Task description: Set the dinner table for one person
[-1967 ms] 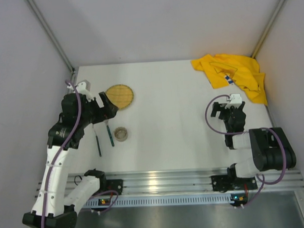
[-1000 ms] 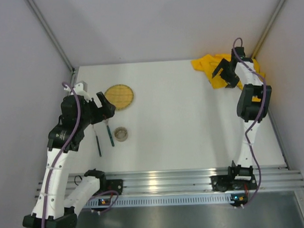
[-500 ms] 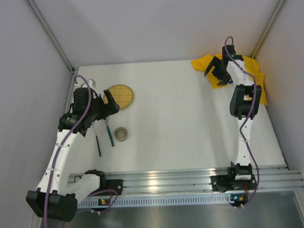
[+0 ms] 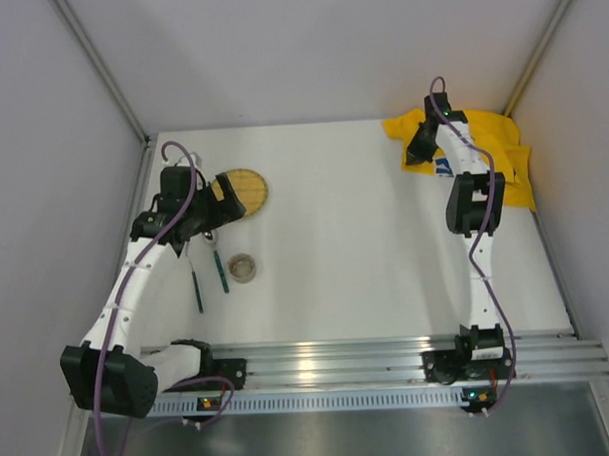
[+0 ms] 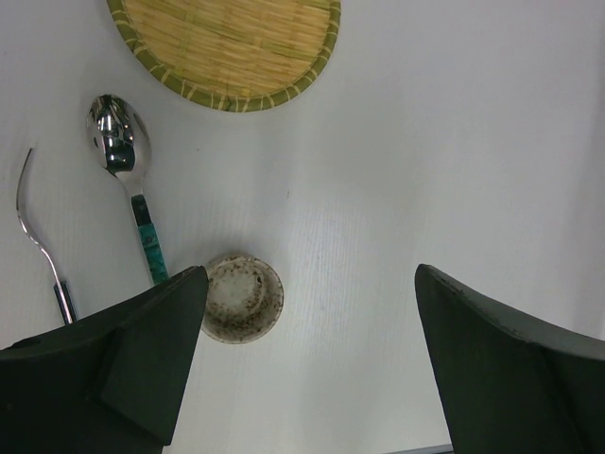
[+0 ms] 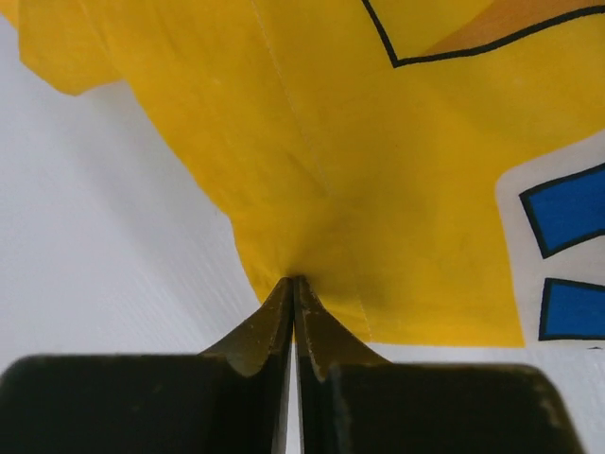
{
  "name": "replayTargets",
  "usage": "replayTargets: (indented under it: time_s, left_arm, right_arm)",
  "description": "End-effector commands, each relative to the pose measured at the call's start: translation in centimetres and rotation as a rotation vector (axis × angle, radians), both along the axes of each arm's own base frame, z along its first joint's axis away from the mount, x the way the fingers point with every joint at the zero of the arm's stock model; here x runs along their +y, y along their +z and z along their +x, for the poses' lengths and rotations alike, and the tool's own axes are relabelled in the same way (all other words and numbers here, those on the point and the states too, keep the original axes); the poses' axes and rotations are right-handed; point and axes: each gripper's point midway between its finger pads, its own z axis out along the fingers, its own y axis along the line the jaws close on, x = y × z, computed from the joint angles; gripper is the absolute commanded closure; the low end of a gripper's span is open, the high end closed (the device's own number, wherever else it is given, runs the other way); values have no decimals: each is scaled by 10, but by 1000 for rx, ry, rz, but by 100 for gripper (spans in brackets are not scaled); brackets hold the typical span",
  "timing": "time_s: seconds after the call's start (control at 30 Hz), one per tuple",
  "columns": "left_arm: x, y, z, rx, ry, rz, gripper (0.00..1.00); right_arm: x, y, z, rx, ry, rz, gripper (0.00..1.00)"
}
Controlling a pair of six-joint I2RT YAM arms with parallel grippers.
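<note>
The white dinner table (image 4: 346, 257) carries a round woven mat (image 4: 247, 187), a small speckled cup (image 4: 243, 267), a teal-handled spoon (image 4: 222, 271) and a fork (image 4: 197, 288) at the left. A crumpled yellow printed cloth (image 4: 494, 146) lies at the back right corner. My left gripper (image 4: 220, 205) hovers open over the near edge of the mat; its wrist view shows the mat (image 5: 227, 47), spoon (image 5: 121, 142), fork (image 5: 38, 248) and cup (image 5: 243, 297) below, with nothing between the jaws (image 5: 312, 355). My right gripper (image 4: 415, 156) is shut on the cloth's left edge (image 6: 397, 189), jaws pinched together (image 6: 295, 281).
Grey walls with metal corner posts (image 4: 104, 70) close the table in on three sides. The aluminium rail (image 4: 319, 368) with both arm bases runs along the near edge.
My right arm has swung left along the cloth to its near-left edge and its jaws have shut on the fabric. My left arm has stretched out and its gripper has crept toward the mat, still open.
</note>
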Motion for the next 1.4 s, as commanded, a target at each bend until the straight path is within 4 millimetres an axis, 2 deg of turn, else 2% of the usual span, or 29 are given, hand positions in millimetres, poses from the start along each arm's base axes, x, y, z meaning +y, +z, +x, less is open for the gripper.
replayTargets:
  time_s: [0.0, 0.23, 0.37, 0.47, 0.5, 0.57, 0.6, 0.77, 0.8, 0.87, 0.9, 0.97, 1.0, 1.07, 1.1, 1.37]
  left_arm:
    - [-1, 26, 12, -93, -9, -5, 4]
    - [3, 29, -1, -109, -7, 8, 4]
    - [4, 30, -12, -115, -16, 4, 4]
    - [5, 32, -22, -122, -19, 4, 4]
    - [6, 36, -27, -135, -17, 3, 4]
    - [7, 36, -35, -130, -20, 6, 4]
    - [9, 41, -41, -148, -20, 5, 4]
    - [14, 44, -64, -156, -25, 21, 3]
    - [16, 44, -71, -158, -26, 22, 3]
    - [16, 44, -79, -160, -32, 25, 3]
    - [16, 45, -85, -163, -38, 22, 3]
    - [17, 47, -92, -176, -43, 20, 2]
    - [16, 47, -94, -176, -48, 18, 2]
    - [15, 47, -98, -174, -59, 14, 2]
    - [15, 49, -100, -181, -63, 10, 2]
    - [3, 51, -105, -200, -99, -51, 2]
  right_arm:
    - [17, -61, -43, 220, 46, -12, 100]
    - [25, -40, -56, 233, 102, -50, 100]
    - [50, -31, -79, 270, 183, -41, 100]
    - [82, -29, -111, 323, 261, -18, 100]
    - [100, -28, -122, 333, 304, -16, 100]
    - [119, -24, -146, 356, 345, -2, 100]
    - [138, -23, -158, 358, 388, 3, 100]
    - [190, -3, -207, 338, 439, 87, 100]
    - [210, 2, -221, 329, 479, 125, 100]
    - [231, 8, -237, 334, 495, 158, 100]
    - [255, 11, -253, 329, 550, 173, 100]
    - [281, 21, -271, 316, 597, 197, 100]
    - [307, 26, -292, 316, 660, 213, 100]
    - [331, 36, -307, 303, 693, 241, 100]
    - [344, 39, -321, 303, 721, 239, 100]
    - [404, 66, -363, 248, 825, 340, 100]
